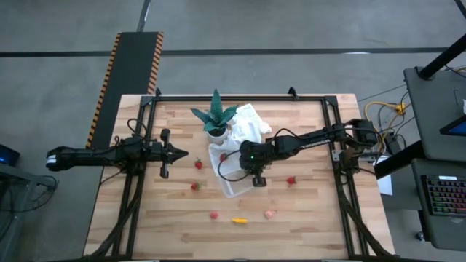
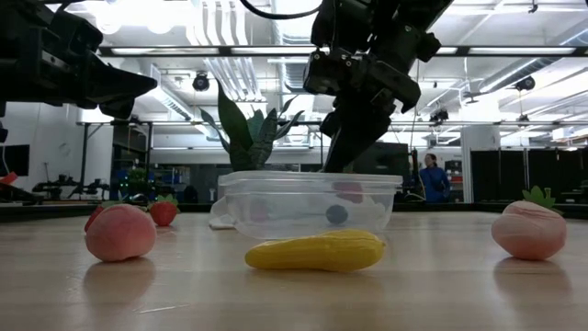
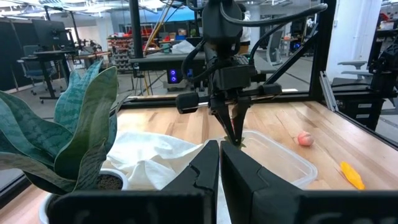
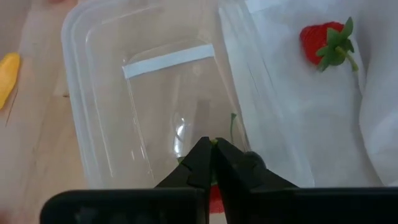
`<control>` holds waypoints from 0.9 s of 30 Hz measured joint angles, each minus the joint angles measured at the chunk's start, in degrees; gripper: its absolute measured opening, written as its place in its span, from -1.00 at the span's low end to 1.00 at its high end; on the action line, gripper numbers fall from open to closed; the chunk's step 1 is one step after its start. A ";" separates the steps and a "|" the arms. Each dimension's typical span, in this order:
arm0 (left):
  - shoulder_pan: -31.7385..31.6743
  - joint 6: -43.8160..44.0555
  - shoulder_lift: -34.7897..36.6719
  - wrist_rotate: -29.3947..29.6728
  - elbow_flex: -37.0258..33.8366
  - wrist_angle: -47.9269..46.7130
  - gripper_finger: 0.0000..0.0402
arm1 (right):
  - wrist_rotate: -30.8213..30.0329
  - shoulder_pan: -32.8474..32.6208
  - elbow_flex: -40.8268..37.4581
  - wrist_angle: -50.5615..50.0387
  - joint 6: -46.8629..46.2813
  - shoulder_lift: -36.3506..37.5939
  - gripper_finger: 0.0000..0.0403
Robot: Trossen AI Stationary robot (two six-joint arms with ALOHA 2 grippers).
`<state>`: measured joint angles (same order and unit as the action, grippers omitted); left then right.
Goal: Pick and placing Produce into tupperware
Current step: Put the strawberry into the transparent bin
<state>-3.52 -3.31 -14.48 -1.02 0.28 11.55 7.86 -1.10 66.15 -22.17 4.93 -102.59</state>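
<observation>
My right gripper (image 4: 212, 146) is hanging over the tupperware (image 1: 234, 183), fingertips pressed together on a red strawberry piece (image 4: 215, 193) of which only a sliver and a green stem are showing below the fingers; the rest is hidden by my own fingers, so I am noting the pinch as seen but the fruit's shape as unreadable. In the low view the container wall is blurring whatever lies inside: a reddish patch and a bluish dot, neither identifiable. The tupperware is sitting partly on a white cloth (image 1: 247, 124), with a green spiky potted plant (image 1: 215, 116) just behind it. One strawberry (image 4: 326, 40) is lying on the cloth beside the tupperware's rim. A yellow-orange piece (image 1: 239, 219) and a pale pink piece (image 1: 270, 214) are lying in front of the tupperware, a red piece (image 1: 214, 215) near them, another red one (image 1: 291, 180) to its right, two more (image 1: 195, 186) to its left. My left gripper (image 1: 180, 153) is waiting well left of the tupperware, fingers closed together and empty. The surface is a pale wood-plank table (image 1: 145, 225) in a dark frame; beyond it a bright workshop hall, a person (image 2: 430, 176) standing far behind the tupperware.
</observation>
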 joint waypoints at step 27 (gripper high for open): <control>-0.01 0.00 0.00 0.01 0.01 0.02 -1.00 | -2.81 0.00 3.04 -13.77 -0.30 13.36 -0.53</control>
<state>-3.53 -3.31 -14.48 -1.02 0.29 11.57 5.05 -1.10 69.19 -35.94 4.63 -89.23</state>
